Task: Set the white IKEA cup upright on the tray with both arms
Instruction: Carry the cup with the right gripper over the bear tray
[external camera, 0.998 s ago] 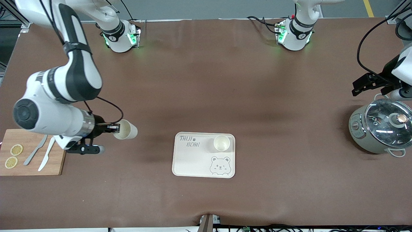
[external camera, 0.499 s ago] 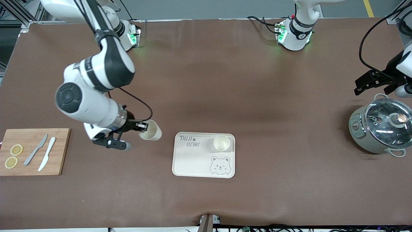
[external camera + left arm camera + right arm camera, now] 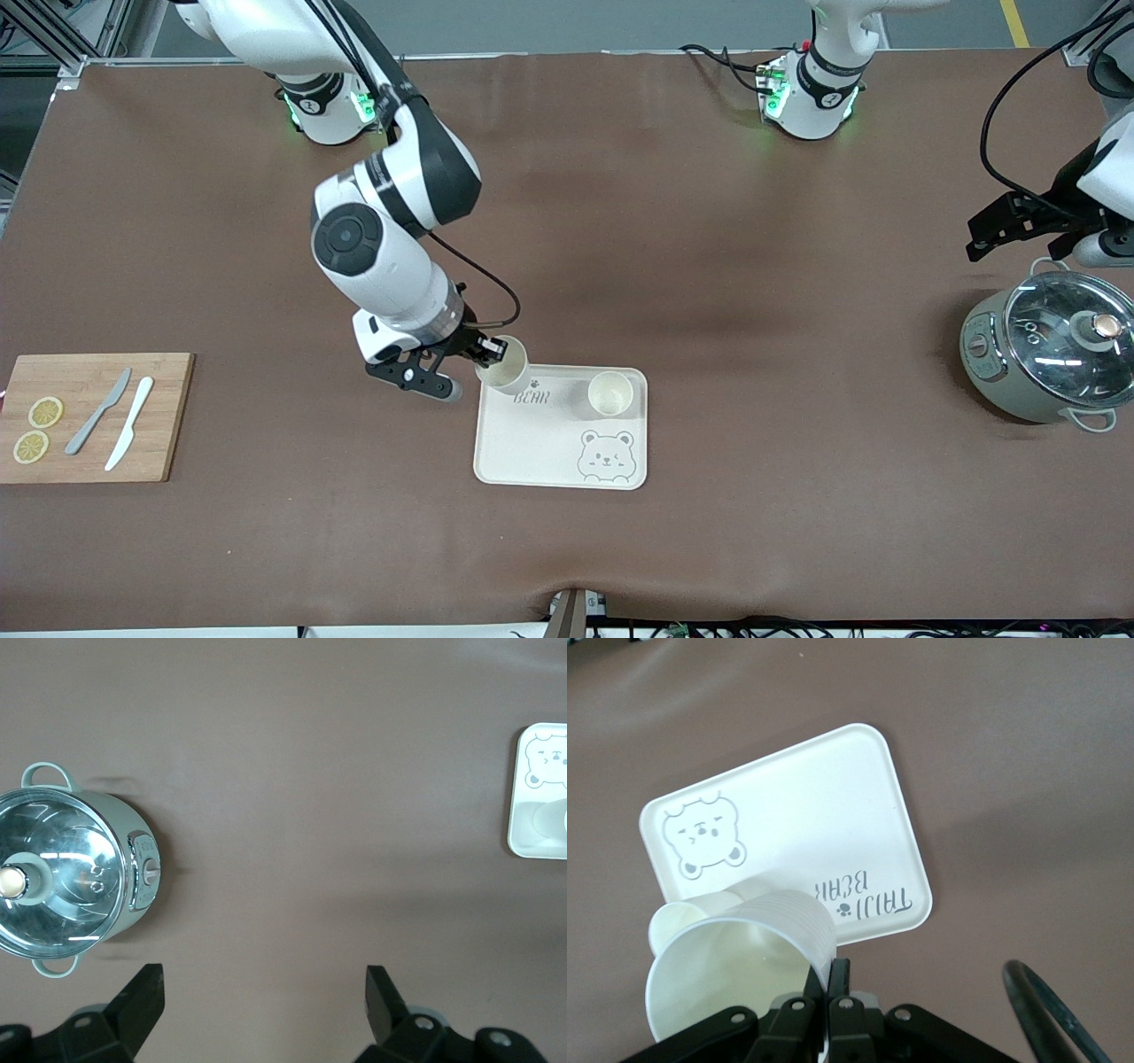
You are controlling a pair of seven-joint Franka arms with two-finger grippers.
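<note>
Two cups: my right claw [image 3: 490, 352] pinched one cup [image 3: 503, 367] over the tray's [image 3: 532, 443] corner; second cup [image 3: 610, 393] stood on it. My left claw [image 3: 263, 989] waited, spread wide, beside one pot [image 3: 1045, 356].

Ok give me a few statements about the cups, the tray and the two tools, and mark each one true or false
1. The right tool holds a white cup by its rim over the tray. True.
2. A second cup already stands upright on the tray. True.
3. The left tool is shut on the pot's lid. False: it is open, over bare table beside the pot.
4. The tray carries a bear face. True.
5. The held cup is over the cutting board. False: it is over the tray's corner by the lettering.
</note>
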